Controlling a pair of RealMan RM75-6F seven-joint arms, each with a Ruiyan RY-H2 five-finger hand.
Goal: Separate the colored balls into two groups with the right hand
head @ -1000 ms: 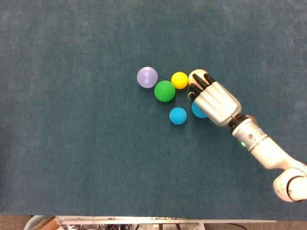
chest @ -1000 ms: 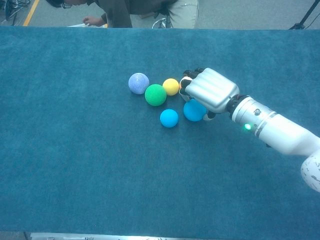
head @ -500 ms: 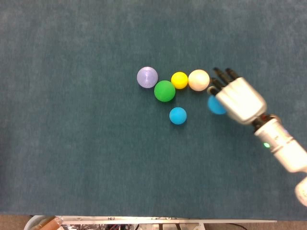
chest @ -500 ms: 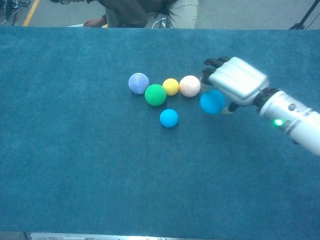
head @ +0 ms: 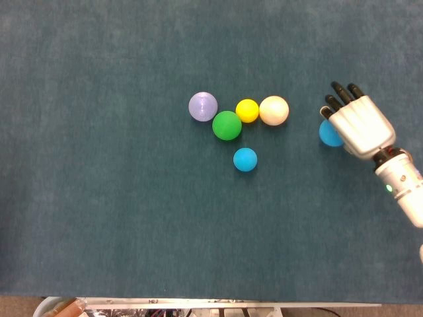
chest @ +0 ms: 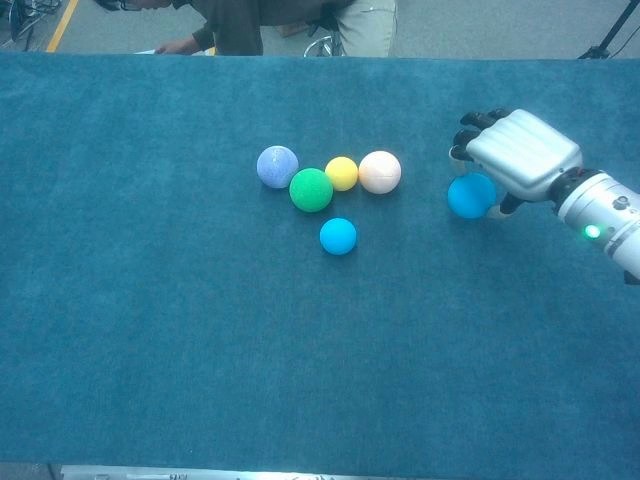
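Note:
My right hand (head: 357, 124) (chest: 520, 152) is at the right of the table and holds a blue ball (head: 327, 134) (chest: 468, 196) under its palm, its dark fingertips pointing away from me. To its left, a purple ball (head: 203, 106) (chest: 277, 166), a green ball (head: 227, 125) (chest: 311, 189), a yellow ball (head: 247, 110) (chest: 341, 173) and a cream ball (head: 273, 110) (chest: 379, 171) sit in a tight cluster. A smaller light blue ball (head: 245, 159) (chest: 338, 236) lies just in front of them. My left hand shows in neither view.
The table is covered in a blue-green cloth (head: 99, 198) (chest: 150, 330). A person (chest: 270, 20) sits behind the far edge in the chest view. The near table edge (head: 198, 302) runs along the bottom of the head view.
My right hand has travelled to the right, away from the cluster, taking the blue ball with it. The cream ball, earlier under the fingers, now lies uncovered beside the yellow one.

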